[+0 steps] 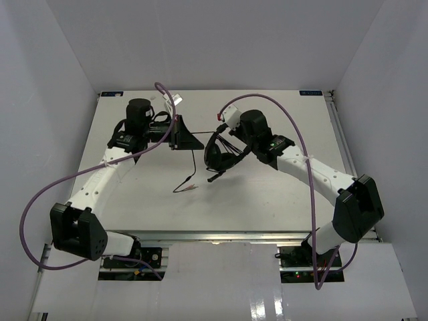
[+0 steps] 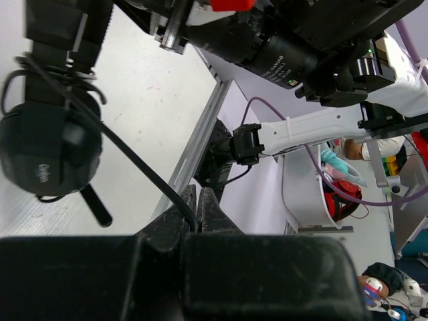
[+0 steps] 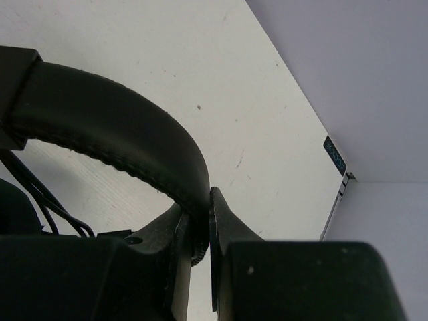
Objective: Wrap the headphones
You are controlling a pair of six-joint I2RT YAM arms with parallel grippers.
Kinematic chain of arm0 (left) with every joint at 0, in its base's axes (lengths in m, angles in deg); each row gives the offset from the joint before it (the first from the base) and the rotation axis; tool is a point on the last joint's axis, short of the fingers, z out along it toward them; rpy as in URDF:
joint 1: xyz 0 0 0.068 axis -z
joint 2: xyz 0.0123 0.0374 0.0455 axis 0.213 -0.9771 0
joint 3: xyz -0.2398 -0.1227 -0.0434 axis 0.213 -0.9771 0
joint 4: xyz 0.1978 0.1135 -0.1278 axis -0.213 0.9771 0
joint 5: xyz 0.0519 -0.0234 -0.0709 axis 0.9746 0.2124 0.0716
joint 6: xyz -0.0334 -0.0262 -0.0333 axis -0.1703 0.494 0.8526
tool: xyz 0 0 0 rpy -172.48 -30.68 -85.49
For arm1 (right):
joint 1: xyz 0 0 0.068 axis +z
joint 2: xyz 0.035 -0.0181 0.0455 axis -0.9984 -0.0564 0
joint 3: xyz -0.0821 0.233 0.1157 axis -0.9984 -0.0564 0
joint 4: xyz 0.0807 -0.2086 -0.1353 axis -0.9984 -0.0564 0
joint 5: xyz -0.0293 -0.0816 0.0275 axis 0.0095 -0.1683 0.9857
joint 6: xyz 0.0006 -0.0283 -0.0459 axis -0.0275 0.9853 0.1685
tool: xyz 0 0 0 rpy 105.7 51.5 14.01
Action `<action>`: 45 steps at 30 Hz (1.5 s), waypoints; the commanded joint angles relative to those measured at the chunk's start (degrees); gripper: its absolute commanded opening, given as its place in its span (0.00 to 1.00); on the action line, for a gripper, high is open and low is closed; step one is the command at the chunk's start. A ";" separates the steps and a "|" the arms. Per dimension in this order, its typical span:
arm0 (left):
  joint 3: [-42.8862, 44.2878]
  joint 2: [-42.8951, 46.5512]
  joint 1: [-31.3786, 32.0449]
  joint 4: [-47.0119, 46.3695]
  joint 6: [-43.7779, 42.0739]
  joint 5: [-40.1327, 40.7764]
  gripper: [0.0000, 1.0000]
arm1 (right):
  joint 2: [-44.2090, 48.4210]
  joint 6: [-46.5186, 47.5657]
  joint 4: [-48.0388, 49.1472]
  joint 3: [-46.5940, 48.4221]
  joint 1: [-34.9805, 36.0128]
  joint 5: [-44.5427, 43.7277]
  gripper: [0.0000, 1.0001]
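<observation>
The black headphones [image 1: 219, 155] are held up above the middle of the table. My right gripper [image 1: 232, 147] is shut on their padded headband [image 3: 120, 130], which runs between its fingers [image 3: 231, 231] in the right wrist view. My left gripper [image 1: 198, 144] is shut on the thin dark cable [image 1: 194, 164], which hangs down to reddish plugs [image 1: 192, 186] lying on the table. In the left wrist view the cable [image 2: 134, 164] runs from a round earcup [image 2: 47, 154], where several turns are bunched, into my closed left gripper [image 2: 196, 212].
The white table [image 1: 281, 194] has a raised rail along its right edge [image 1: 340, 134]. Thick purple robot cables [image 1: 297, 144] arc over both arms. The right arm's wrist [image 2: 281, 53] fills the top of the left wrist view.
</observation>
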 commanded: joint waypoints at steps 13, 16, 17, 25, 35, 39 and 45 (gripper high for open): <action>-2.54 -1.23 17.02 -23.62 17.90 31.66 0.01 | -3.70 -24.01 -16.16 15.16 -7.96 9.28 0.08; -4.86 -2.01 20.69 -28.09 16.89 41.04 0.06 | -2.10 -27.63 -17.29 16.03 -9.98 16.31 0.08; -5.36 -2.68 22.28 -29.41 16.07 44.80 0.09 | -1.46 -28.77 -17.43 16.22 -10.48 18.00 0.08; -3.24 -9.90 31.66 -30.98 6.50 56.90 0.29 | 1.58 -31.05 -18.73 17.74 -11.79 20.56 0.08; -14.30 -10.95 44.23 -45.74 -12.69 71.49 0.36 | 3.74 -34.59 -20.99 20.23 -15.95 26.43 0.08; -20.65 -11.58 46.25 -53.31 -15.68 74.38 0.41 | 4.95 -35.12 -21.50 20.47 -16.81 28.04 0.08; -29.45 -13.89 47.19 -65.15 -20.58 76.89 0.50 | 6.21 -36.09 -21.76 20.32 -18.04 30.69 0.08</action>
